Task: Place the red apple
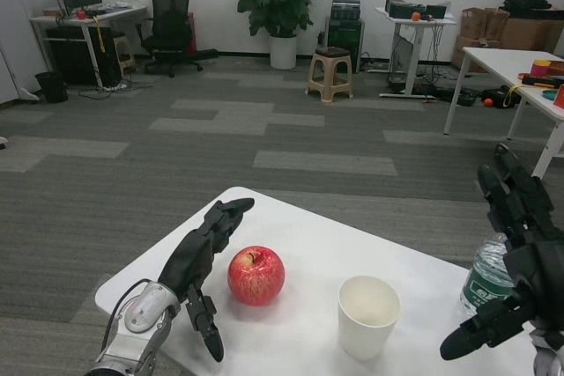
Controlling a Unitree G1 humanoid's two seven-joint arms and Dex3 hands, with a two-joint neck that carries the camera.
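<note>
With apple resting on counter just right of left robot hand, fingers spread and holding nothing; narrow gap visible between palm and fruit. Sits stem up, apparently free of any contact. Placement judged essentially done.

Risk 1: round fruit, smooth counter. Any brush from left robot hand's fingers on the way out likely to set it rolling, probably rightward toward cup, which stands near on the far side from the hand. Cup looks empty and light; easy to tip.

Risk 2: thumb hanging low in front of apple, near side. Sweep across rather than straight away from fruit could catch it.

Risk 3: counter edge close behind and left of left robot hand; a roll that way could end on the floor.

Right robot hand raised well apart at far right, fingers open, empty, bottle just beside it. Bottle at risk only if that hand drops.
</note>
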